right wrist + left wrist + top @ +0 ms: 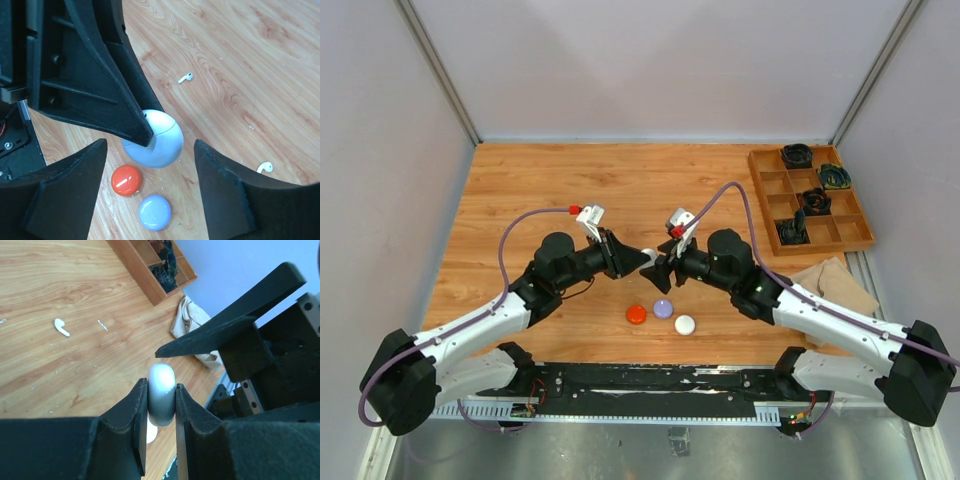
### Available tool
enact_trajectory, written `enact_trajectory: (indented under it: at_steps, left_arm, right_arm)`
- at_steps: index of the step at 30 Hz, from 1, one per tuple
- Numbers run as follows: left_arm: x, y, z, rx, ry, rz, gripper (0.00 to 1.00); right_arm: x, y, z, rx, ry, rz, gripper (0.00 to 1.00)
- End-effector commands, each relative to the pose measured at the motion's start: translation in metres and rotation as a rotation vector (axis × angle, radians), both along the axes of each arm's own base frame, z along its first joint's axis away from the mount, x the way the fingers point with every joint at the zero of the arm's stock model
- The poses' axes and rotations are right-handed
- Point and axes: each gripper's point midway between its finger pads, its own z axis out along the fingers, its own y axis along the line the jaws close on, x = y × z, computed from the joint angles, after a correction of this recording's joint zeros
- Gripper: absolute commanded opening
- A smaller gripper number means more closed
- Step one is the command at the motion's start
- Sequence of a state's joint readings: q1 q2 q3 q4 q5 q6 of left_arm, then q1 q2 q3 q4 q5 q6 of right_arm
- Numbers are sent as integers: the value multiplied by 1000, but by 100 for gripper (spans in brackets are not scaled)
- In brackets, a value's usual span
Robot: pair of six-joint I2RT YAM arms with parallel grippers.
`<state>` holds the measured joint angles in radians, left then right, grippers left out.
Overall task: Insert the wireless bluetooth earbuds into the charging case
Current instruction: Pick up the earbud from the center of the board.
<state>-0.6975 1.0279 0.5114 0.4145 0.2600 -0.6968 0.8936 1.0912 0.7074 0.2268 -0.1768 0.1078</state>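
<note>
A white earbud and a second earbud lie loose on the worktop, well apart. Above them we see the pale round charging case pinched edgewise in the left gripper. The right gripper gapes wide astride it, empty.

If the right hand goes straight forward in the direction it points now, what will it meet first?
Most likely the pale round case pinched in the left hand: it lies centred ahead, between the open fingers of the right hand. How far ahead is hard to judge.
</note>
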Motion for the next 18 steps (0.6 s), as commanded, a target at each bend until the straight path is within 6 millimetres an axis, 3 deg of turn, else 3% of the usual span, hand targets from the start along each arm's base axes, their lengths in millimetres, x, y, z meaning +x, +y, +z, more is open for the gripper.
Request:
enact_trajectory:
  at_steps: [1, 7, 18]
  left_arm:
    - [0, 4, 21, 55, -141, -17, 2]
    - [-4, 6, 32, 124, -255, -61, 1]
    - [-22, 3, 58, 132, -432, -218, 0]
  right_arm:
    - [-7, -3, 19, 21, -81, 69, 74]
    - [-23, -11, 31, 65, -121, 207, 79]
    - [-31, -30, 49, 158, -118, 335, 76]
